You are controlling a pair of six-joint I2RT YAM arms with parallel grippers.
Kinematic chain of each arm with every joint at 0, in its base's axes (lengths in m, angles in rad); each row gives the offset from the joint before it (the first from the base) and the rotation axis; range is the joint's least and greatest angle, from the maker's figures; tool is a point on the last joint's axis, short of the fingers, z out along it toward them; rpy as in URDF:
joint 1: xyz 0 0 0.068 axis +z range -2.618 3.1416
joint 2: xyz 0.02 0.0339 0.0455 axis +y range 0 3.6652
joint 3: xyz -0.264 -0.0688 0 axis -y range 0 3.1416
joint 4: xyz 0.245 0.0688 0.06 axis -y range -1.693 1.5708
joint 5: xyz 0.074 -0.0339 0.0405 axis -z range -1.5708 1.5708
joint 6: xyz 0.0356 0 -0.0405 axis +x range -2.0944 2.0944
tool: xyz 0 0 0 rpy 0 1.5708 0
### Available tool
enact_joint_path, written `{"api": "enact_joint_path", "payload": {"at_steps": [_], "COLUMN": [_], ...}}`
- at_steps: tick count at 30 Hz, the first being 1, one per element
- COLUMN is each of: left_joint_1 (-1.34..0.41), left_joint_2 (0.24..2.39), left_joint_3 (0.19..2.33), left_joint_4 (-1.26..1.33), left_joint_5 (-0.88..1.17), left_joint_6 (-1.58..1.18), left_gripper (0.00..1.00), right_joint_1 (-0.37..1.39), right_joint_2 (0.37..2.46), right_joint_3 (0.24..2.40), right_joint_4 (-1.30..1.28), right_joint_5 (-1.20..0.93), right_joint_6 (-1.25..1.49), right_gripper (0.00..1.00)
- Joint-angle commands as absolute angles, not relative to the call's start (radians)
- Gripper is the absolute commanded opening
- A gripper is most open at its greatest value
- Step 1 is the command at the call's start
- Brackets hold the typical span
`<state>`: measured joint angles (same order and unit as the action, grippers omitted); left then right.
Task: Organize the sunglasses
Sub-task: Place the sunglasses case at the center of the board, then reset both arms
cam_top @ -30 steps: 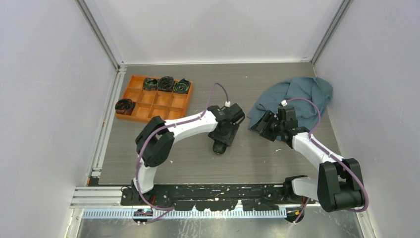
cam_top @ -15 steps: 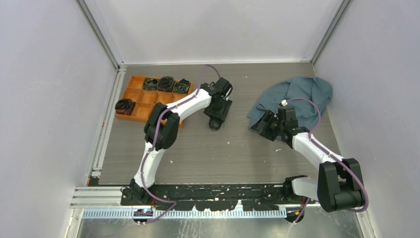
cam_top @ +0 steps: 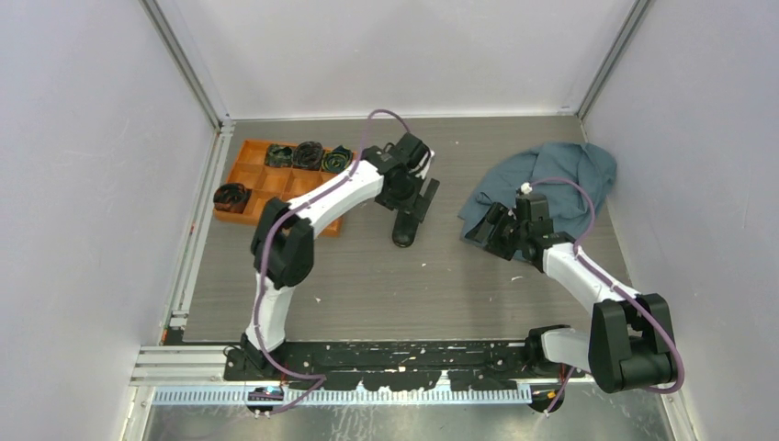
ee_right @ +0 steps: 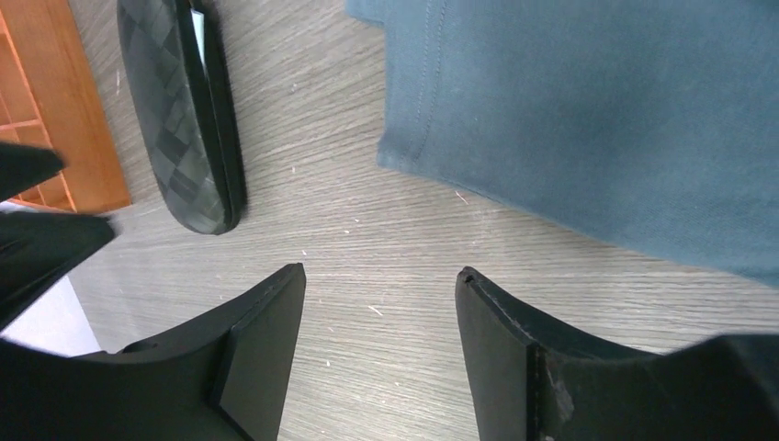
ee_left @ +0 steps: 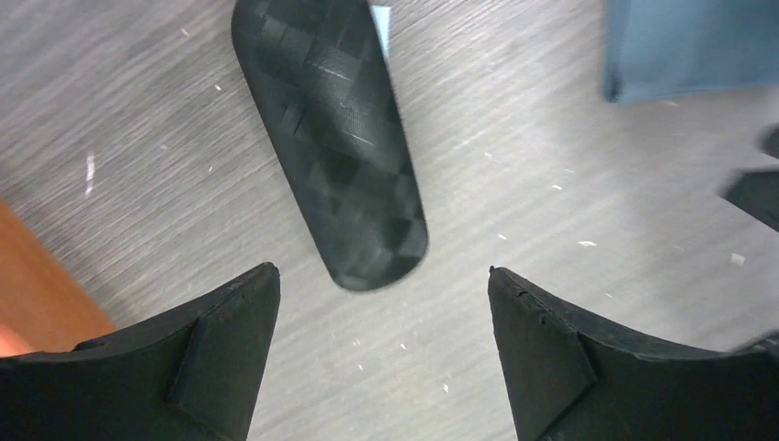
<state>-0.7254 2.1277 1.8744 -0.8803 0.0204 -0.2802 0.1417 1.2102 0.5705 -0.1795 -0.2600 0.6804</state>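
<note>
The sunglasses do not show in any view. A black oblong case lies shut on the table; it also shows in the left wrist view and the right wrist view. A thin light-blue sliver peeks from its far end. My left gripper is open and empty, hovering over the case's near end. My right gripper is open and empty over bare table, right of the case.
An orange divided tray with several dark rolled items stands at the back left, close to the case. A large blue-grey cloth lies crumpled at the back right, just beyond my right gripper.
My left arm swung from the table's middle toward the back, near the tray, and turned its wrist; the case moved with it. My right arm barely moved.
</note>
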Motion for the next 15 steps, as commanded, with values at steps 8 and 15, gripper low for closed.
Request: {"api": "enact_joint_path", "payload": {"at_steps": [8,15], "left_joint_1": [-0.724,-0.723], "left_joint_2": [1.528,1.194], "left_joint_3": [1.511,1.238], "left_joint_4": [-0.702,-0.712], "left_joint_5": [0.010,-0.207], "left_joint_6": [-0.368,-0.403], "left_gripper": [0.83,0.82], "right_joint_1": [0.144,0.185], "right_joint_2": [1.200,1.140], "right_joint_3": [0.935,1.242], "right_joint_4": [-0.407,-0.702], "right_joint_5": [-0.436,-0.106], "right_joint_6": [0.612,0.497], "right_gripper": [0.86,0.91]}}
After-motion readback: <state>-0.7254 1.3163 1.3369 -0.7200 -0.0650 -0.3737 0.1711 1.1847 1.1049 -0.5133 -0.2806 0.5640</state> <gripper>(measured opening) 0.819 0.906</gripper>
